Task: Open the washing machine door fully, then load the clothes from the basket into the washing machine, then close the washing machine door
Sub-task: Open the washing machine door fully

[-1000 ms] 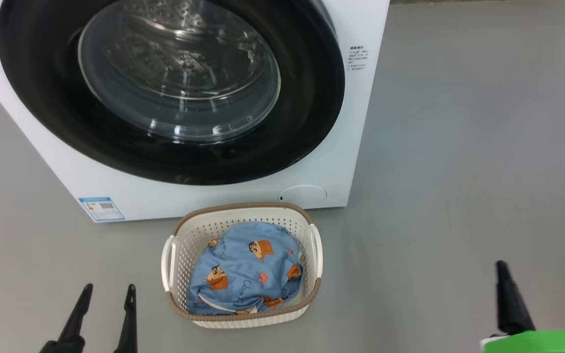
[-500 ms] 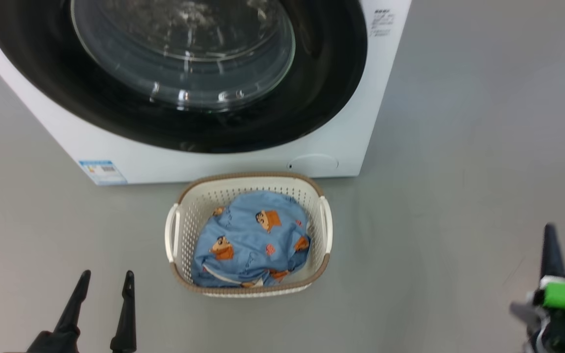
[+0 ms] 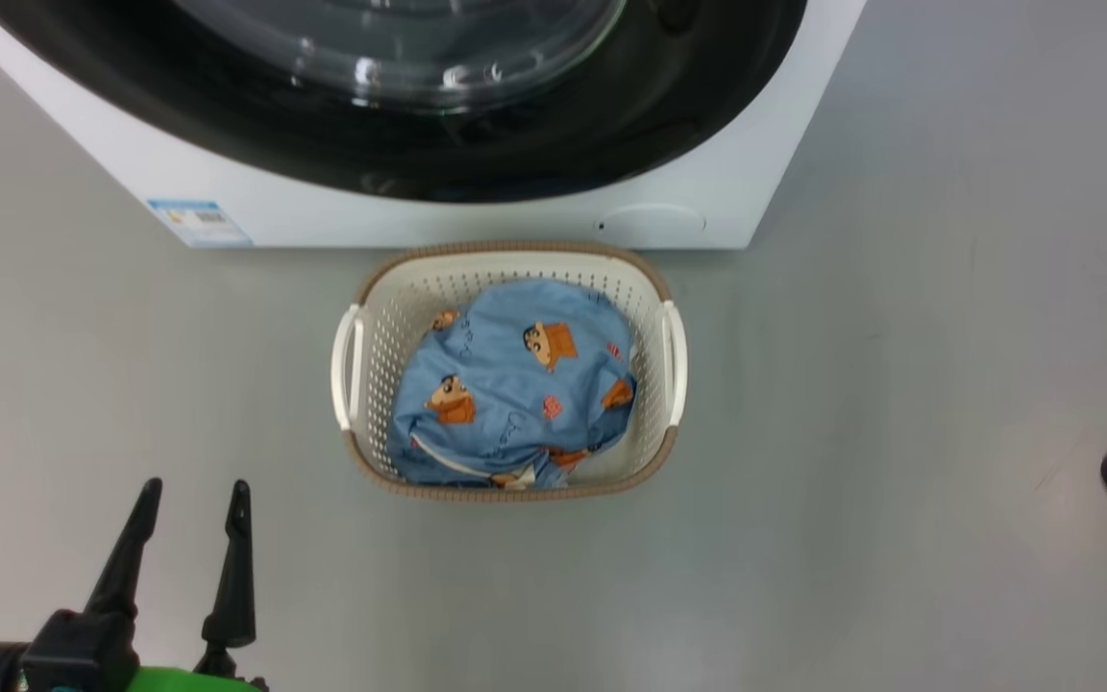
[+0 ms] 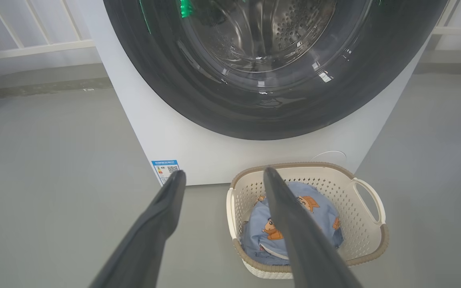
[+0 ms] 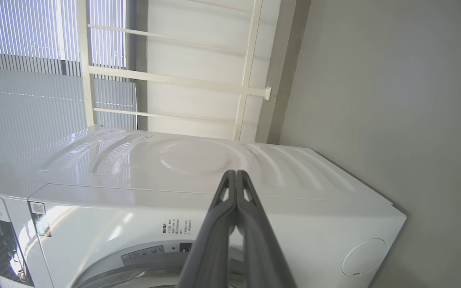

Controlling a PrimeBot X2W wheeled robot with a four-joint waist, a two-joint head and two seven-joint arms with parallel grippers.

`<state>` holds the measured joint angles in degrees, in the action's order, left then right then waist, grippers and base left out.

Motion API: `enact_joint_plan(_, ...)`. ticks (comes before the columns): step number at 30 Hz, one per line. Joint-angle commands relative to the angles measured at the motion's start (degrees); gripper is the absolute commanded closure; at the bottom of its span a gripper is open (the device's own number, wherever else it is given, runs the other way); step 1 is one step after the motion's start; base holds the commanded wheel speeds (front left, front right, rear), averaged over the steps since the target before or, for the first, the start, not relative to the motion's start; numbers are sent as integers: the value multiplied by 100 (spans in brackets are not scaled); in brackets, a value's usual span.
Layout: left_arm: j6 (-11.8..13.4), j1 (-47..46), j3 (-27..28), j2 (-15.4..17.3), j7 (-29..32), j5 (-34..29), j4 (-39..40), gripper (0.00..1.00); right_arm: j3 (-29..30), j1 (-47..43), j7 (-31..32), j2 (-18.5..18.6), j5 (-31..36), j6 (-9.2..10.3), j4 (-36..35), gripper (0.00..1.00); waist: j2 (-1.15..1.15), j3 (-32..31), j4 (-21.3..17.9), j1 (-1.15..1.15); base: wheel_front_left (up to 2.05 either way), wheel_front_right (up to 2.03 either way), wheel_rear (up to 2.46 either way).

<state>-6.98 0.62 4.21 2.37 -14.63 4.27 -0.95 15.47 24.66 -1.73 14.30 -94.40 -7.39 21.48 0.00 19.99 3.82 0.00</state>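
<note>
Clothes (image 3: 515, 384) lie bunched in the basket (image 3: 505, 258), whose long axis runs side to side just before the washing machine (image 3: 400, 223). The washing machine door (image 3: 515, 154) is slightly ajar, glass facing the robot. The left gripper (image 3: 195, 487) gapes wide and empty; the right gripper (image 5: 235, 174) is pressed closed. Since a second ago the head camera has tipped down, while the basket has stayed put.
</note>
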Motion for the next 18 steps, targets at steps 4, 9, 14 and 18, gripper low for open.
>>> enact_joint_plan(4, -38, -209, 177, 75, -37, -6, 218, 0, 30, 412, 401, 142, -98, -10, -289, 100, 0, 435, 100, 0, 0, 0, 0)
enact_joint_plan(9, -46, -276, 159, 68, -37, 56, 193, 0, 182, 831, 725, 215, -63, -10, -308, 100, 0, 617, 223, 0, 0, 0, 0)
enact_joint_plan(14, -49, -208, 168, 62, -37, 86, 158, 0, 168, 1279, 935, 276, 90, -10, -261, 100, 0, 774, 304, 0, 0, 0, 0)
enact_joint_plan(18, -49, -138, 138, 59, -37, 110, 164, 0, 43, 1685, 1076, 301, 222, -10, -221, 100, 0, 918, 344, 0, 0, 0, 0)
